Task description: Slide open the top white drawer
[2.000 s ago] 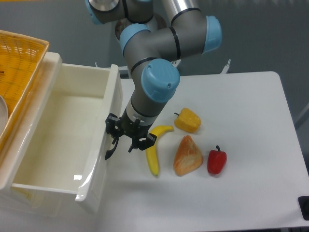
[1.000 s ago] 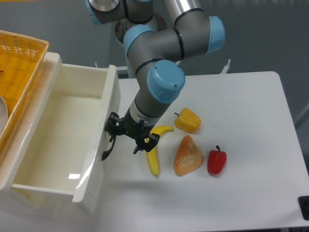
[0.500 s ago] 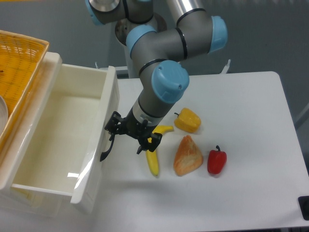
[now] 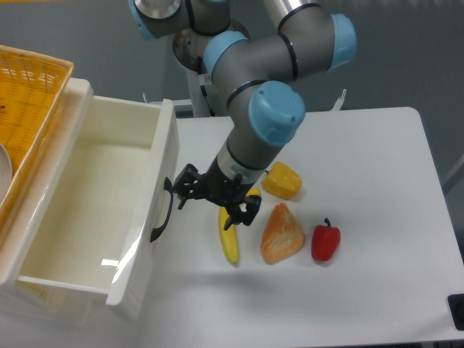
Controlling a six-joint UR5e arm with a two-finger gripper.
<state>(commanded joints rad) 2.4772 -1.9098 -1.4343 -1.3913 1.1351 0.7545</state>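
Since a moment ago the fingers (image 4: 190, 183) have let go of the black handle (image 4: 163, 212) and pulled away to the right, toward the food. Now they are just beside the handle, not touching it. They look spread apart with nothing between them (they are small and dark, so it is a bit hard to see).

Under the fingers and wrist lies a banana (image 4: 230, 233). Next to it sit a piece of bread (image 4: 281, 233), a yellow pepper (image 4: 283, 180) and a red pepper (image 4: 325, 241), all on the white tabletop (image 4: 377, 181).

To the left is the top white drawer (image 4: 87, 196). It is slid far out of its cabinet, so you can see all the way down inside, and it looks bare. Its front panel stands between the fingers and the inside of the drawer. A yellow basket (image 4: 25, 101) rests on top of the cabinet, at the far left.

I think the job is done, because the drawer is wide open.

What could go wrong? The arm (image 4: 268, 109) hangs high over the banana. If it sinks low and swings sideways, it could knock the banana or push the bread. If it swings back left, it could bump the drawer front and push the drawer shut again.
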